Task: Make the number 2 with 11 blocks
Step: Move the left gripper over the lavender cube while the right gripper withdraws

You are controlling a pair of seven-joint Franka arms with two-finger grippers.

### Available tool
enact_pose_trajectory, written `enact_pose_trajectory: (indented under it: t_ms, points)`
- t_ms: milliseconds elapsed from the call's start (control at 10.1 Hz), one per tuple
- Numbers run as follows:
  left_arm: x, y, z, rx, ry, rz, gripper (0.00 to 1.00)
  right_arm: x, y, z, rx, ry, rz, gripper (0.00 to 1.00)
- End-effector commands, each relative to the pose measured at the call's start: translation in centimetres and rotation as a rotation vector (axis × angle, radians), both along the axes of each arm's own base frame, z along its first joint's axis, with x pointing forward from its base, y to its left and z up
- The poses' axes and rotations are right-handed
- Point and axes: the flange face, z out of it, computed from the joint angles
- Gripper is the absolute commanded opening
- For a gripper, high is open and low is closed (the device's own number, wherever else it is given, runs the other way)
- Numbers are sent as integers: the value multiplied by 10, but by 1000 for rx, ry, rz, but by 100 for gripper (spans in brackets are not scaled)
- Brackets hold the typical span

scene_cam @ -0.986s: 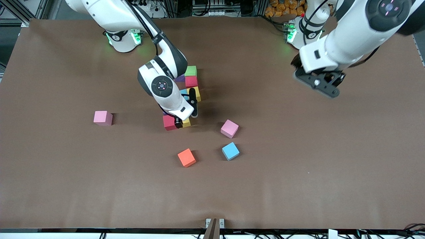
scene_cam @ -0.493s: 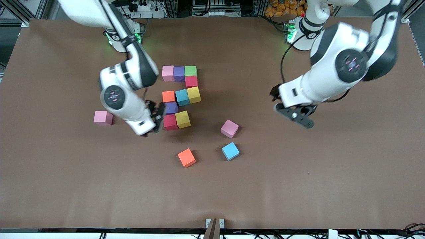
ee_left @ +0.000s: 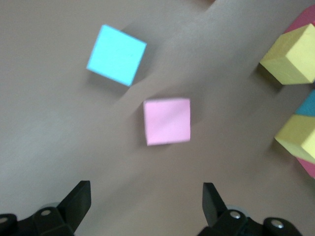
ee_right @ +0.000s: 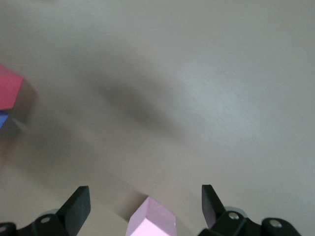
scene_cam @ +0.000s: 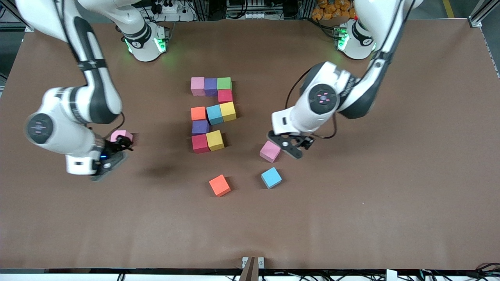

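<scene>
Ten blocks lie together mid-table as a partial number 2: pink, purple and green in the top row, a red and a yellow block nearest the camera. My left gripper is open and empty, well above a loose pink block, which shows ahead of the fingers in the left wrist view. My right gripper is open over another loose pink block. That block lies between the open fingers in the right wrist view.
A loose light blue block and an orange block lie nearer the camera than the figure. The light blue one also shows in the left wrist view. The brown table carries nothing else.
My right gripper left the yellow block at the figure and swung out to the pink block at the right arm's end. My left arm came down and in, over the other pink block.
</scene>
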Motion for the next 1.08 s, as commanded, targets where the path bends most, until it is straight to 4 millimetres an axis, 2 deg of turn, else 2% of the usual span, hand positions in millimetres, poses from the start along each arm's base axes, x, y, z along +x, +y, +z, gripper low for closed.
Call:
enact_pose_trajectory:
  t_ms: [0,99,296,394,592,789,986]
  points:
    - [-15,-3,-42,-12,-69,-9,100,-13,-31,44,52,-21,-259,100]
    - [-20,-8,-62,-21,-90,-15,100,-16,-47,65,59,-49,-336,100]
    - [-32,-32,-98,-43,-124,-37,100,-35,-74,124,76,-96,-419,100]
    - [-32,-34,-103,-55,-141,-32,100,-47,-80,153,85,-114,-457,100]
    - [-29,-33,-102,-54,-146,-36,100,-67,-85,192,96,-117,-535,100]
    - [-24,-29,-103,-45,-162,-56,100,-72,-91,224,87,-77,-561,100]
    - [-21,-29,-103,-31,-179,-66,100,-77,-92,240,48,-53,-547,100]
